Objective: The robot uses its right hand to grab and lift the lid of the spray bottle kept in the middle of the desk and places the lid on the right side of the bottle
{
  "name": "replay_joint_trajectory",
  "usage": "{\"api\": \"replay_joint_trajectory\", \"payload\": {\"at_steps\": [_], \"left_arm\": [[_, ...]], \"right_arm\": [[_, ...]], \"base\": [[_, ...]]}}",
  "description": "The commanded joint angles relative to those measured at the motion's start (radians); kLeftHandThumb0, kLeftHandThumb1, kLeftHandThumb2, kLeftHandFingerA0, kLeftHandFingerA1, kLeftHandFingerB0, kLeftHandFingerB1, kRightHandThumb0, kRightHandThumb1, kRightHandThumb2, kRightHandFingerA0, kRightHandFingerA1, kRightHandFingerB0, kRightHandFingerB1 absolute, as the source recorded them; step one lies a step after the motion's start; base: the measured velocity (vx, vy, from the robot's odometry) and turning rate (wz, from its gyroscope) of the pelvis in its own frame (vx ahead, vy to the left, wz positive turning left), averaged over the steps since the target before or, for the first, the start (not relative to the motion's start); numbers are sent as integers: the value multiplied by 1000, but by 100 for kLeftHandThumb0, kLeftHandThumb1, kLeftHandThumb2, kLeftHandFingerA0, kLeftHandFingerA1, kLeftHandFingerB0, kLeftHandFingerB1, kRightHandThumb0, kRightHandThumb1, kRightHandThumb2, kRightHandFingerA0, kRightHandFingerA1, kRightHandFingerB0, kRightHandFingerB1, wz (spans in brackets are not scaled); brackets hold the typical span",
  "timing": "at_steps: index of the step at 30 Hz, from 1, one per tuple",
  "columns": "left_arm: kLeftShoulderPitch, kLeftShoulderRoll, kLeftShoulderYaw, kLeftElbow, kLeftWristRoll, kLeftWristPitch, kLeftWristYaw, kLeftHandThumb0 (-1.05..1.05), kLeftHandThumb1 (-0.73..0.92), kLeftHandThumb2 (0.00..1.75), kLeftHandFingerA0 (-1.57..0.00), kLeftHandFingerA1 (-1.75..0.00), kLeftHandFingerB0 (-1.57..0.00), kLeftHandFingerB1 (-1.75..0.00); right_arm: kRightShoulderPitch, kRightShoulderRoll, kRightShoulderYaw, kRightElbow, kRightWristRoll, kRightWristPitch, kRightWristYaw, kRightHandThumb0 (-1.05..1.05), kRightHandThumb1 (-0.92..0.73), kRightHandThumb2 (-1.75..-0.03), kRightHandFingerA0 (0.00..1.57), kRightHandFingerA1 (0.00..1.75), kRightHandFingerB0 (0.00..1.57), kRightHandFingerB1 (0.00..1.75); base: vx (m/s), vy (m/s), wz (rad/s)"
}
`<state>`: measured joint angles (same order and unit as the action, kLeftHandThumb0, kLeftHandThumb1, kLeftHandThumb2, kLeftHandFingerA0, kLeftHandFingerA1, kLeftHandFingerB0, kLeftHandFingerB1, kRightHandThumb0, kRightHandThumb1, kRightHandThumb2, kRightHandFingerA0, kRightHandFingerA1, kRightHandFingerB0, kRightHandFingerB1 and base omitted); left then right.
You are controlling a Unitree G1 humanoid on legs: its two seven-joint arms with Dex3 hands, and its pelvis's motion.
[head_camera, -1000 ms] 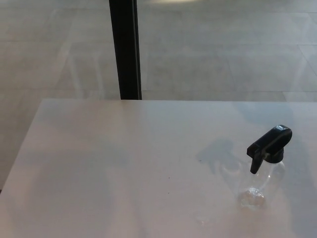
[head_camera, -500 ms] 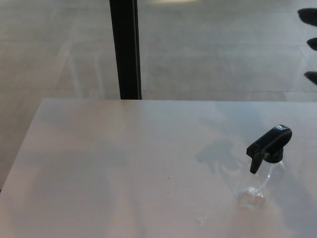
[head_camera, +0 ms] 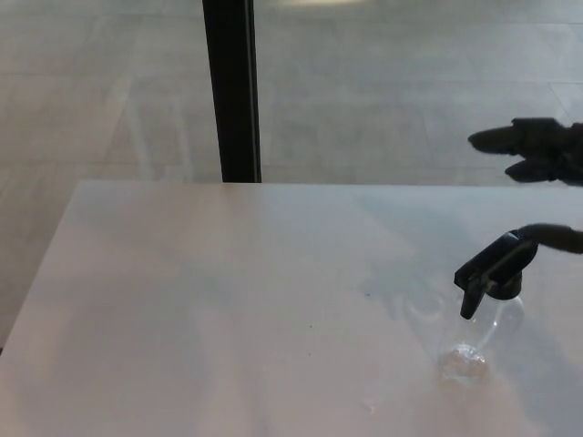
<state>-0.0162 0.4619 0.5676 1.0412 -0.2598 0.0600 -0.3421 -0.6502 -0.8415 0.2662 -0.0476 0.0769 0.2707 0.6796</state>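
Below the right hand [head_camera: 542, 173], whose fingers [head_camera: 496, 139] are spread apart and empty, the clear spray bottle [head_camera: 483, 337] stands on the white desk [head_camera: 228, 300], black lid [head_camera: 494, 267] on.

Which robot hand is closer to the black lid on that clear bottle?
The right robot hand. It hangs above and just right of the black lid, fingers apart, holding nothing, one fingertip close to the lid's top. The left robot hand is not in view.
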Motion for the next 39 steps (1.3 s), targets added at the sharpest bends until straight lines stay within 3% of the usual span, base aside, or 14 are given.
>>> {"api": "replay_joint_trajectory", "payload": {"at_steps": [1, 3, 6, 7, 8, 12, 13, 14, 23, 28, 29, 36, 37, 39], "left_arm": [[2, 61, -14, 46, -5, -67, -75, -105, 52, 75, -54, -120, -32, -114], [0, 61, -26, 47, 6, -79, -71, -105, 55, 76, -54, -120, -31, -114], [2, 58, -31, 42, 2, -88, -81, -105, 53, 76, -53, -120, -35, -113], [2, 56, -35, 40, 2, -89, -80, -105, 53, 77, -54, -120, -35, -113], [0, 55, -37, 43, 1, -90, -76, -105, 53, 77, -55, -120, -35, -113], [1, 57, -37, 40, -14, -80, -80, -105, 53, 76, -56, -122, -36, -113], [3, 56, -40, 35, -11, -83, -75, -105, 53, 77, -56, -123, -36, -114], [5, 56, -40, 35, -12, -85, -79, -105, 53, 77, -57, -123, -36, -114], [-5, 62, -47, 65, -5, -92, -75, -105, 51, 78, -57, -121, -35, -114], [-3, 60, -49, 67, -3, -100, -74, -105, 53, 76, -57, -122, -36, -112], [9, 55, -48, 73, -4, -104, -77, -105, 51, 77, -58, -117, -38, -108], [22, 49, -47, 70, -4, -114, -72, -105, 51, 77, -60, -119, -40, -110], [19, 48, -45, 73, -4, -115, -68, -105, 50, 77, -58, -119, -40, -112], [14, 48, -46, 84, -3, -119, -69, -105, 51, 76, -58, -117, -40, -109]], "right_arm": [[-32, -73, 90, -61, -81, -36, 214, -82, -57, -58, 10, 47, 11, 27], [-22, -72, 107, -71, -99, -34, 211, -76, -45, -90, 2, 50, 5, 36], [-6, -71, 126, -95, -123, -29, 206, -79, -44, -85, 4, 46, 8, 34], [-1, -71, 128, -104, -127, -28, 206, -79, -53, -57, 8, 41, 13, 27], [2, -71, 129, -109, -133, -30, 207, -39, -19, -86, 2, 53, 0, 50], [17, -72, 131, -138, -174, -36, 203, -38, -22, -87, 1, 52, 0, 49], [24, -73, 134, -145, -201, -46, 191, -66, -50, -56, 14, 44, 16, 30], [33, -69, 128, -147, -210, -56, 179, -67, -39, -75, 14, 51, 13, 40], [126, -63, 132, -94, -565, -389, -233, -39, -61, -59, 62, 56, 51, 36], [126, -66, 180, -55, -798, -461, -527, -31, -72, -62, 74, 111, 64, 40], [139, -52, 181, -64, -830, -455, -597, -25, -66, -62, 75, 147, 76, 47], [133, -2, 204, -25, -916, -477, -826, -37, -58, -60, 85, 170, 90, 63], [132, 4, 204, -20, -915, -482, -839, -37, -39, -86, 118, 136, 85, 77], [130, 13, 209, -9, -924, -481, -871, -40, -54, -60, 89, 171, 92, 62]], "base": [[0, 0, 0], [0, 0, 0], [0, 0, 0], [0, 0, 0], [0, 0, 0], [0, 0, 0], [0, 0, 0], [0, 0, 0], [0, 0, 0], [0, 0, 0], [0, 0, 0], [0, 0, 0], [0, 0, 0], [0, 0, 0]]}}
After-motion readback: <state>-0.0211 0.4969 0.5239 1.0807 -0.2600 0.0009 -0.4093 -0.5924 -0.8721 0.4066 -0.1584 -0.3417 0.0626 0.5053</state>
